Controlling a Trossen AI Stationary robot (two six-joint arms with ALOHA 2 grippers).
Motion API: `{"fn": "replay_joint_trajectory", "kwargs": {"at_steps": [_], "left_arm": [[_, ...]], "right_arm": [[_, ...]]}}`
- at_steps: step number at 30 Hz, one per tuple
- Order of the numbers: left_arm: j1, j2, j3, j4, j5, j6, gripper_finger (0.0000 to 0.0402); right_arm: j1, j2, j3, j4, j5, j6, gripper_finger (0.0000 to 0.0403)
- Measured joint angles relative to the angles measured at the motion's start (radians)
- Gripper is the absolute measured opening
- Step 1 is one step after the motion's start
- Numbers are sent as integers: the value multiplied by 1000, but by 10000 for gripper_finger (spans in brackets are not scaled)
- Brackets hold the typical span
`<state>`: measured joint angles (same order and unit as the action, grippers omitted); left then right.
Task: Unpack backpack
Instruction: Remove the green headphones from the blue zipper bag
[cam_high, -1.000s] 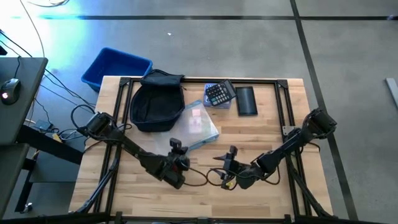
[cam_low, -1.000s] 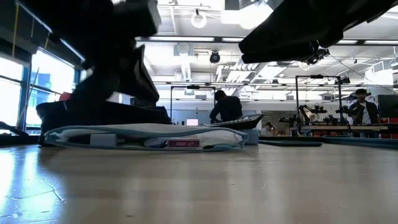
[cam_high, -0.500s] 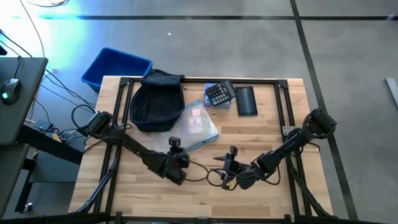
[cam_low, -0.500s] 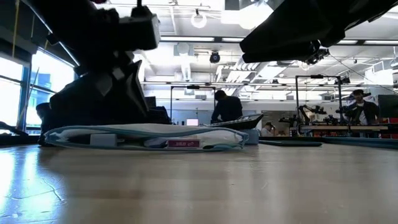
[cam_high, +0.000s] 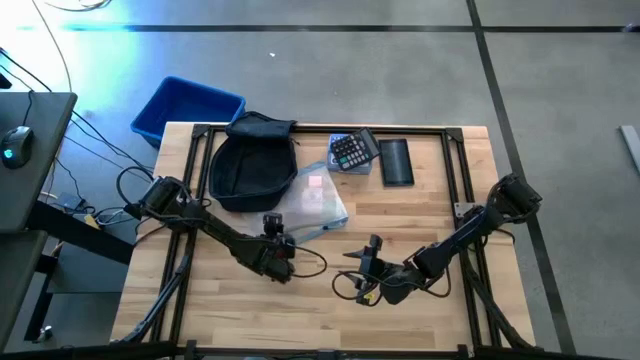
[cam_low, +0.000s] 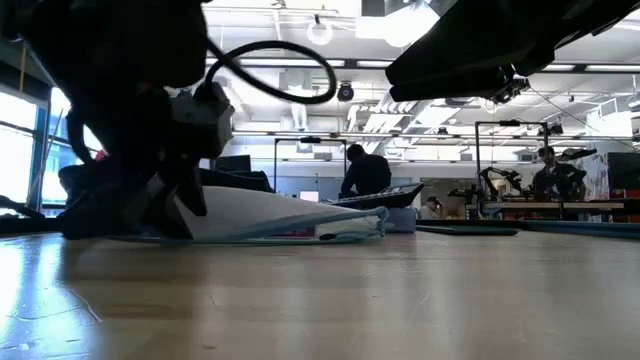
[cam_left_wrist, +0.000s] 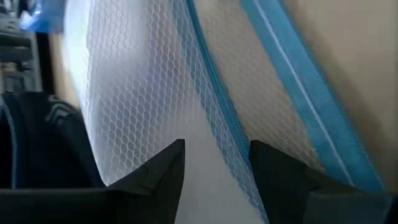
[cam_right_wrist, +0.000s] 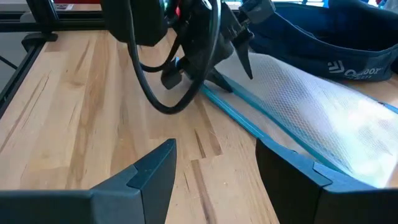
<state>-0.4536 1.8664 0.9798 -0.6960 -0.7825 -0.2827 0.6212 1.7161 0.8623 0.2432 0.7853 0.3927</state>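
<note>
The dark backpack (cam_high: 252, 165) lies open at the far left of the table. A white mesh pouch (cam_high: 318, 203) with a blue zipper edge leans with its left side against it. My left gripper (cam_high: 287, 233) is open at the pouch's near left corner, its fingers (cam_left_wrist: 165, 168) on either side of the zipper edge (cam_left_wrist: 214, 106). My right gripper (cam_high: 346, 270) hovers open and empty over bare wood near the table's middle, right of the left one. My left gripper comes at the mesh pouch's near left corner (cam_right_wrist: 231, 93) slanting down from the near side. One finger (cam_right_wrist: 244, 61) lies over the mesh and the other (cam_right_wrist: 217, 82) is at the zipper edge. That end (cam_low: 215, 200) is tipped up; the right end (cam_low: 365, 228) rests on the table.
A calculator (cam_high: 352, 150) and a flat black pouch (cam_high: 397, 162) lie at the far edge, right of the backpack. A blue bin (cam_high: 187, 107) stands off the table's far left corner. People stand at benches in the room beyond (cam_low: 362, 172).
My left gripper has gone toward the far edge and down to the mesh pouch, tipping further down, and has opened. The pouch, flat before, now has its left end tipped up and shifted toward the backpack, while its right end has stayed on the table.
</note>
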Motion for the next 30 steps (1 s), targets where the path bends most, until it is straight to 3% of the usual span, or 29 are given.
{"fn": "replay_joint_trajectory", "kwargs": {"at_steps": [7, 12, 18, 23, 30], "left_arm": [[-26, 0, -1, -154, -257, -160, 129], [-30, 0, 12, -173, -180, -215, 114], [-93, 0, 134, -132, -119, -169, 126], [-105, 0, 147, 57, -117, 29, 145], [5, 2, 145, 301, -73, 238, 169]], "right_arm": [[0, 0, 0, -11, -5, 0, 203], [0, 0, 0, -28, -7, 19, 203], [0, 0, 0, -31, -8, 21, 203], [0, 0, 0, -38, -8, 29, 203], [-11, 0, 0, -37, -8, 29, 203]]}}
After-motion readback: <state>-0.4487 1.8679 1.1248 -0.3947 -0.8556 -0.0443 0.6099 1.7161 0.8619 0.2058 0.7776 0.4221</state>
